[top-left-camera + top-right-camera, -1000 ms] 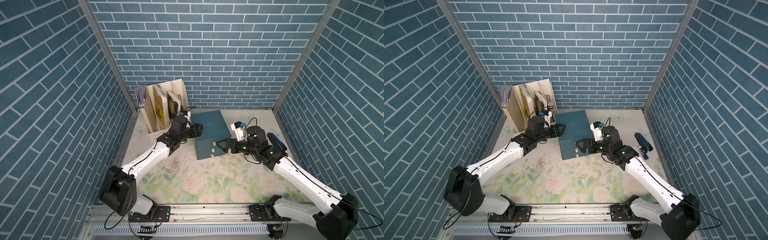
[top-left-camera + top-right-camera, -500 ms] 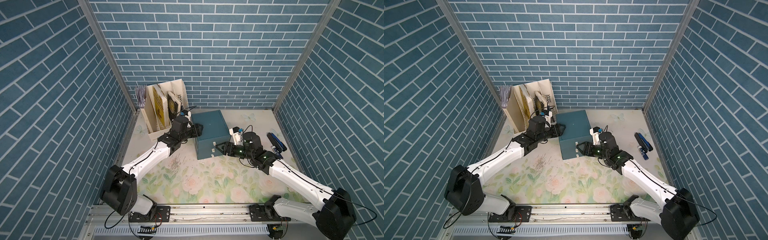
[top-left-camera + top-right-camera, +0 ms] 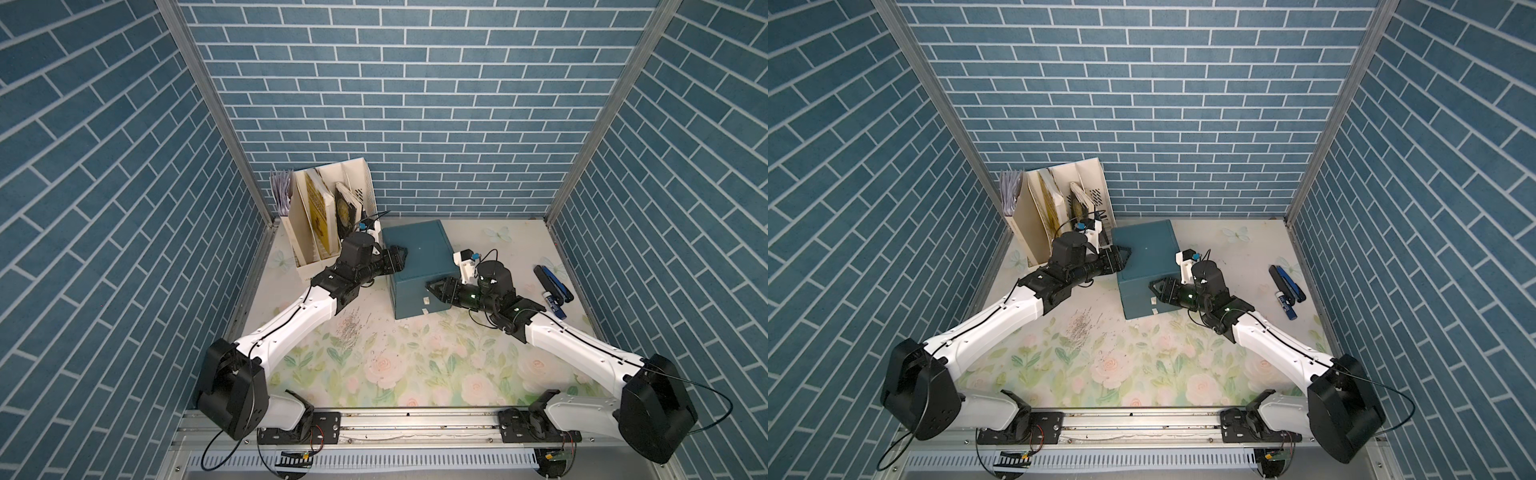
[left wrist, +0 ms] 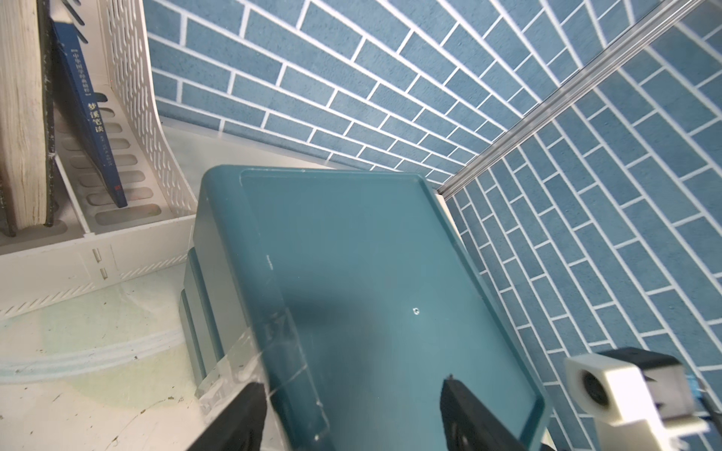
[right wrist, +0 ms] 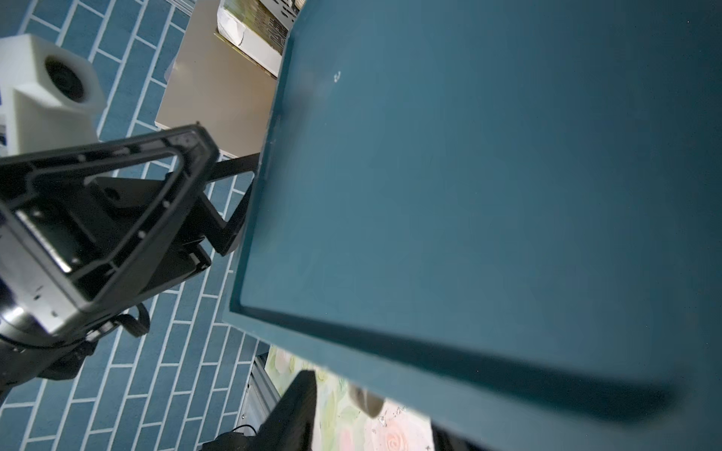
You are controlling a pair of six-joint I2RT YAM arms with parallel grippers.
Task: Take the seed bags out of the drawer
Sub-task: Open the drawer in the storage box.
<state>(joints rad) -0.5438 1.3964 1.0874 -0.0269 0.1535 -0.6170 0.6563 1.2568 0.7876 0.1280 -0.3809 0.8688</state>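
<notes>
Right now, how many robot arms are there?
2. The left arm reaches toward the teal box beside the white rack; the right arm reaches toward its front. None looks hidden.

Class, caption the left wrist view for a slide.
Left gripper, jaws apart, at a teal plastic drawer box beside a white perforated file rack.

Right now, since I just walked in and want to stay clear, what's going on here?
Both arms are at the teal box. The left end effector sits open at its top left edge, as if steadying it. The right end effector is at the front by the white tabs. The drawer looks shut; no seed bags show.
</notes>
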